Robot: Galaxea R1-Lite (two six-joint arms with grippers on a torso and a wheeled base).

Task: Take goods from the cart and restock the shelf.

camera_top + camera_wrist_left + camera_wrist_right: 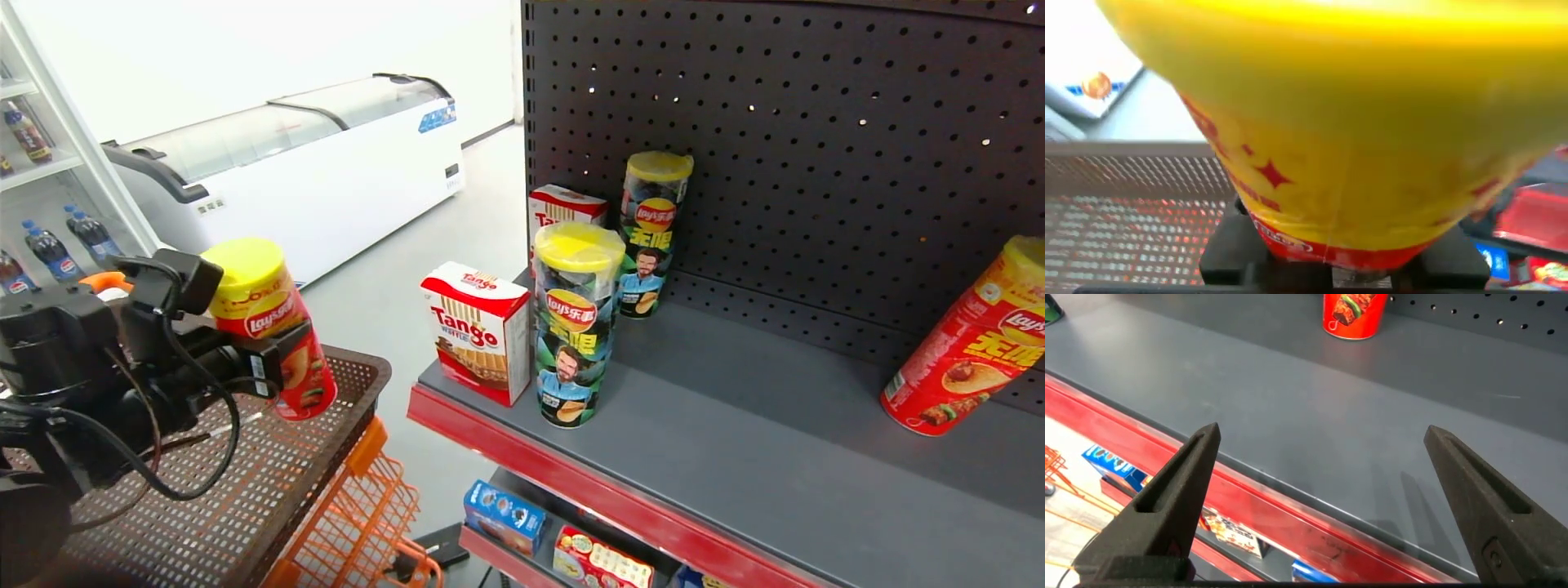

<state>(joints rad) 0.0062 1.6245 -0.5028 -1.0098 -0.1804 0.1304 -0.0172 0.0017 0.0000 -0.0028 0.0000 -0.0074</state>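
Holding a red chip can [260, 304] by its middle, our left gripper [282, 359] is closed around the tube above the brown cart [347, 384]. The can leans a little, with its yellow lid up. Our right gripper [1323, 437] is spread wide with nothing in it, above the front edge of the grey shelf [735, 441]. We judge the can light and stiff but thin-walled, so a hard squeeze could dent it, and its glossy skin may slip. We think the mid-body hold suits it better than the lid, which could pop off. Being tall and narrow, it will likely tip unless set down flat, perhaps on the open stretch near the other red can [967, 351].
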